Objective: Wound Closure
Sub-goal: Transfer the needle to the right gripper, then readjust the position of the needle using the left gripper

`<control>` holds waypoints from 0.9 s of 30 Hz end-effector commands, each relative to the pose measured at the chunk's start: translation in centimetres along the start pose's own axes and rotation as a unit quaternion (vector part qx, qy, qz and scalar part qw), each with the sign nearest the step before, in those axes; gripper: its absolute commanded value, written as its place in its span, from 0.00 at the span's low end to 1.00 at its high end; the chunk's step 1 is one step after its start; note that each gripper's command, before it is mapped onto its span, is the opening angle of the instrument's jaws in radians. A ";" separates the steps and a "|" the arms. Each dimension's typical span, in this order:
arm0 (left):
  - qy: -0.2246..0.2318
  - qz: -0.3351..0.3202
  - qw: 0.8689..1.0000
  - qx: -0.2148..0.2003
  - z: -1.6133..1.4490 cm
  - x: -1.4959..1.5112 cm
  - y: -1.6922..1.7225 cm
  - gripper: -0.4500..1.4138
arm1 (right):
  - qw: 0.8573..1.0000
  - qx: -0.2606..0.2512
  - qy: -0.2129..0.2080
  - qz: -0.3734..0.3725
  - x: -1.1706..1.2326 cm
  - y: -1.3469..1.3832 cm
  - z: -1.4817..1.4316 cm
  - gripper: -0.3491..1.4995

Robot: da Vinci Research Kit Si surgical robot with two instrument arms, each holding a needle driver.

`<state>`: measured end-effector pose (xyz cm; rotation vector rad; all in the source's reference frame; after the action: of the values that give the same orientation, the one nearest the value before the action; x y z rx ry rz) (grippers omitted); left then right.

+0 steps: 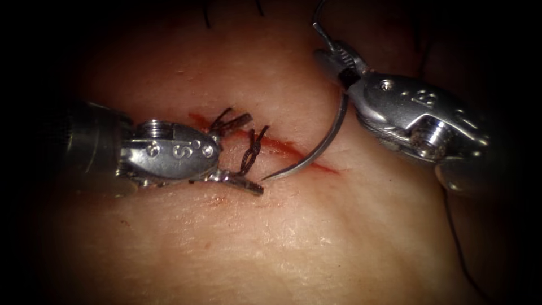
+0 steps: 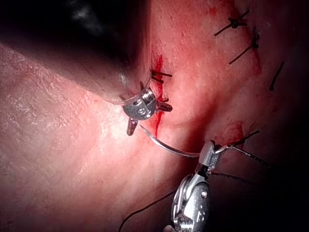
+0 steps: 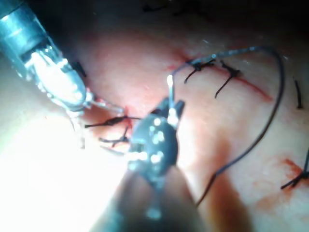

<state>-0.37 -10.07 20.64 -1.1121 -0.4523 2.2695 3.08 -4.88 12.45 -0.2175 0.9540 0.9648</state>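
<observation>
Endoscope view. Left arm's tool [image 1: 253,153] entering from the left, jaws spread wide and grasping nothing, one jaw on each side of a dark knotted stitch [image 1: 252,148] that sits on the cut [image 1: 293,151]. Right arm's tool [image 1: 334,55] entering from the upper right, jaws clenched on the needle [image 1: 324,144] close to its thread end. Needle curving down and leftward, tip at the near edge of the cut, just beside the left tool's lower jaw. Thread [image 1: 318,20] rising from the needle's held end into the dark. Judged as needle placement for a further stitch to the right of the knot. Next move would call for the tip squared to the tissue [image 1: 316,237] and a wrist turn along the curve. Hard to tell whether the tip already pricks the surface or merely rests on it.

Left wrist view. Left tool's open jaws [image 2: 147,107] over the red cut, shaft hiding the tissue behind. Needle [image 2: 169,147] spanning to the right tool [image 2: 208,157]. Tied stitches [image 2: 236,21] further along.

Right wrist view. Right tool [image 3: 170,110] shown from behind, own body hiding the grip and most of the needle. Left tool [image 3: 60,84] glaring bright. Thread [image 3: 273,104] in one wide loop over the tissue.
</observation>
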 end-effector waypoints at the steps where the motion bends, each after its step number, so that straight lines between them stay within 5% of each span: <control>1: 0.008 -0.019 1.000 -0.021 0.06 -0.01 0.05 0.89 | 1.000 0.022 0.012 -0.001 -0.06 -0.01 0.09 0.00; 2: 0.027 -0.038 0.997 -0.056 0.00 0.06 0.06 0.90 | 0.998 0.057 0.040 -0.003 -0.07 0.01 0.10 0.00; 8: 0.056 -0.074 0.991 -0.101 -0.11 0.25 -0.01 0.90 | 0.980 0.176 0.097 -0.005 -0.09 0.04 0.09 0.00; 13: 0.071 -0.093 0.987 -0.111 -0.01 0.30 -0.08 0.90 | 0.971 0.207 0.123 -0.002 -0.08 0.01 0.10 0.00; 18: 0.078 -0.107 0.983 -0.130 0.20 0.32 -0.26 0.90 | 0.943 0.275 0.185 0.008 -0.07 -0.06 0.15 0.00; 27: 0.089 -0.100 0.975 -0.176 0.43 0.23 -0.31 0.79 | 0.912 0.338 0.232 -0.004 -0.05 -0.20 0.25 0.00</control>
<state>-0.67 -9.65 20.87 -1.3736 -0.8853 1.9374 3.30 -4.87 12.54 0.1508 1.6763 0.5248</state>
